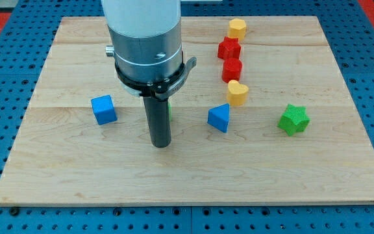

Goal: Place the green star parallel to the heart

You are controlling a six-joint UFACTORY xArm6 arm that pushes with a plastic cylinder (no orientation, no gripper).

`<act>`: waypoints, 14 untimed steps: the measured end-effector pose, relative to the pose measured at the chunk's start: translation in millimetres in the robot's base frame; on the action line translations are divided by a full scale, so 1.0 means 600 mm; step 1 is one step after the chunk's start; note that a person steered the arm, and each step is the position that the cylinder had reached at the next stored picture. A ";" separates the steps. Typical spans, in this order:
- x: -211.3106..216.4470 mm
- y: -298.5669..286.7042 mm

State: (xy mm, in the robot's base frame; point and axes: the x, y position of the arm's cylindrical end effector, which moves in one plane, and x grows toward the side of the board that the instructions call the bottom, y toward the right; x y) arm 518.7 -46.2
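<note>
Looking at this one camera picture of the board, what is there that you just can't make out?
- A green block: only a sliver shows behind my rod, so its shape cannot be told.
- The arm: cut off by the view's top edge above the white housing.
- The two red blocks: too small for a sure shape.
- My tip is visible, between the blue cube and the blue block, touching neither.

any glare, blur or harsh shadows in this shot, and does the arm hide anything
Camera view: even, soft light, sharp throughout, no glare on the pale wooden board; only faint shadows under blocks such as the green star block; the arm hides some board behind it, with a green sliver showing beside the dark rod; my tip is clearly visible.
</note>
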 end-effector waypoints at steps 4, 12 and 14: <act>0.001 -0.005; 0.008 0.258; -0.027 0.417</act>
State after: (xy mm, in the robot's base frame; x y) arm 502.4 204.1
